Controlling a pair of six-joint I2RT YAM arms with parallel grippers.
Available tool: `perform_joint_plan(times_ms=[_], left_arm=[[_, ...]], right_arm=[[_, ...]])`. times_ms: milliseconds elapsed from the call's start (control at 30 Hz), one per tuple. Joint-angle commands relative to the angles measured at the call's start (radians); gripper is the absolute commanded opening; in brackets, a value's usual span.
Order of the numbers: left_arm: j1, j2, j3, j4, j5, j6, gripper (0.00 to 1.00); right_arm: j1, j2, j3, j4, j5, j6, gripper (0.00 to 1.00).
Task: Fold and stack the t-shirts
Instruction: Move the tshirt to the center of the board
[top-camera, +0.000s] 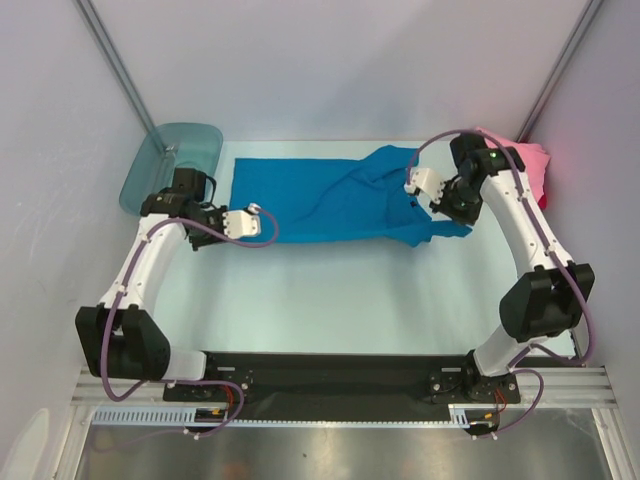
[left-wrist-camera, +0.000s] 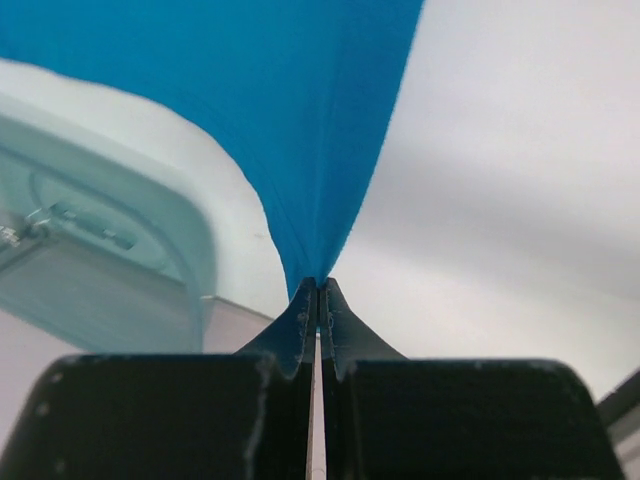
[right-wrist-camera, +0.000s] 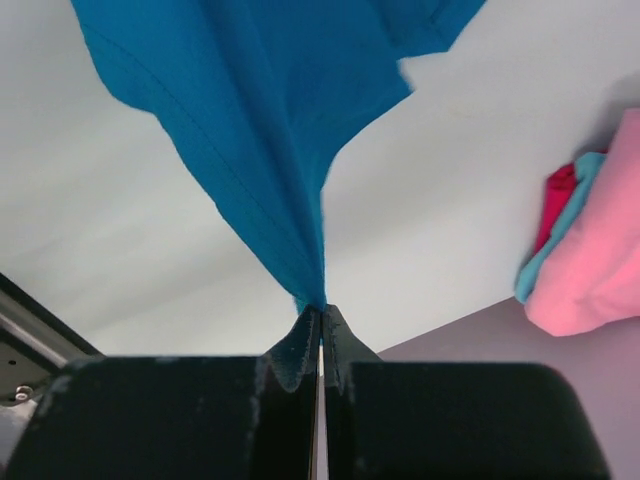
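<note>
Translucent teal tub (top-camera: 178, 160) at far-left corner of pale table (top-camera: 330, 300), beside left wall; metal poles (top-camera: 112, 55) rising at both back corners; black plate (top-camera: 330, 368) along near edge

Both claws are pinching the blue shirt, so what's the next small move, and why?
The left claw and right claw are each shut on the blue t-shirt, which lies bunched and creased near the right one. So probably ease them apart to pull the cloth taut before folding.
</note>
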Motion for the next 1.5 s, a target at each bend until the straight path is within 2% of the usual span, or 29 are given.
perform_joint_plan(times_ms=[0, 133, 400, 633, 867, 1000, 1267, 1333, 1367, 1400, 1467], left_arm=[[-0.016, -0.021, 0.017, -0.133, 0.048, 0.037, 0.00], [-0.043, -0.010, 0.041, -0.182, 0.048, 0.046, 0.00], [-0.080, 0.082, 0.063, -0.256, 0.057, 0.109, 0.00], [-0.125, 0.205, 0.087, -0.231, 0.016, 0.144, 0.00], [-0.162, 0.288, 0.109, -0.215, -0.050, 0.195, 0.00], [-0.166, 0.325, 0.106, -0.215, -0.105, 0.212, 0.00], [-0.174, 0.348, 0.116, -0.216, -0.141, 0.227, 0.00], [-0.175, 0.348, 0.124, -0.222, -0.144, 0.221, 0.05], [-0.175, 0.346, 0.126, -0.222, -0.152, 0.213, 0.16], [-0.175, 0.345, 0.127, -0.224, -0.156, 0.212, 0.20], [-0.174, 0.337, 0.132, -0.230, -0.182, 0.200, 0.27]], right_arm=[[-0.026, 0.032, 0.139, -0.235, -0.031, -0.005, 0.00], [-0.024, -0.016, 0.065, -0.216, 0.010, -0.081, 0.00], [-0.030, 0.102, 0.085, -0.226, -0.038, -0.060, 0.00], [0.078, 0.191, -0.015, -0.115, -0.059, -0.040, 0.00], [0.223, 0.300, 0.093, -0.206, -0.120, -0.057, 0.00], [0.264, 0.322, 0.091, -0.233, -0.065, -0.089, 0.00], [0.253, 0.331, 0.033, -0.235, 0.106, -0.161, 0.00], [0.241, 0.326, 0.033, -0.233, 0.123, -0.170, 0.35], [0.237, 0.308, 0.039, -0.233, 0.122, -0.178, 0.61], [0.232, 0.300, 0.039, -0.235, 0.120, -0.193, 0.70], [0.215, 0.293, 0.068, -0.233, 0.123, -0.195, 0.78]])
